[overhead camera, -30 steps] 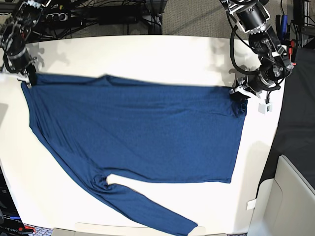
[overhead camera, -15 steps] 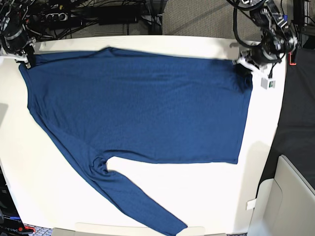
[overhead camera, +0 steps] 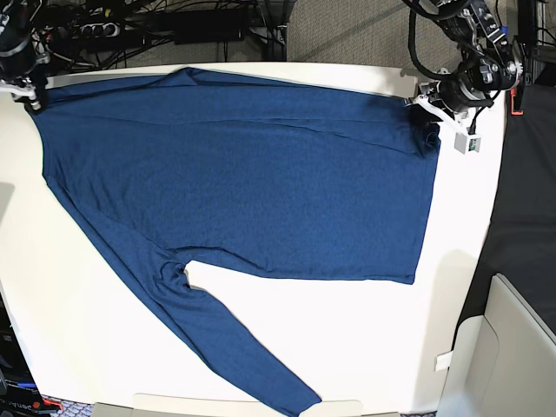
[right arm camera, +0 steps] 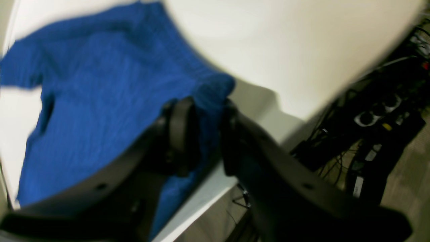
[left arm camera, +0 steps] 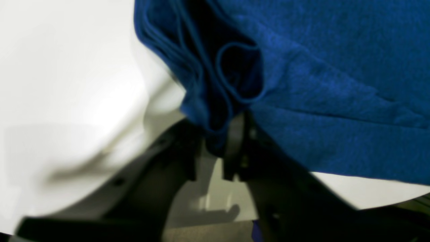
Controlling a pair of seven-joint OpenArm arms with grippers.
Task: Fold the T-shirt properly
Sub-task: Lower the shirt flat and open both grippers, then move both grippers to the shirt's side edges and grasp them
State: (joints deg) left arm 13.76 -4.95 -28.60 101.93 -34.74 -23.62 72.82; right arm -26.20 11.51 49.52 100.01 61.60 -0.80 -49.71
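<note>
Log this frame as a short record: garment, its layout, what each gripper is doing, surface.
garment: T-shirt, dark blue, long-sleeved
layout: spread flat, one sleeve trailing toward the near table edge
left gripper: opening on bunched fabric at a far corner of the shirt
right gripper: opening on the opposite far corner
surface: white table
fold status: far side with its sleeve folded over the body
</note>
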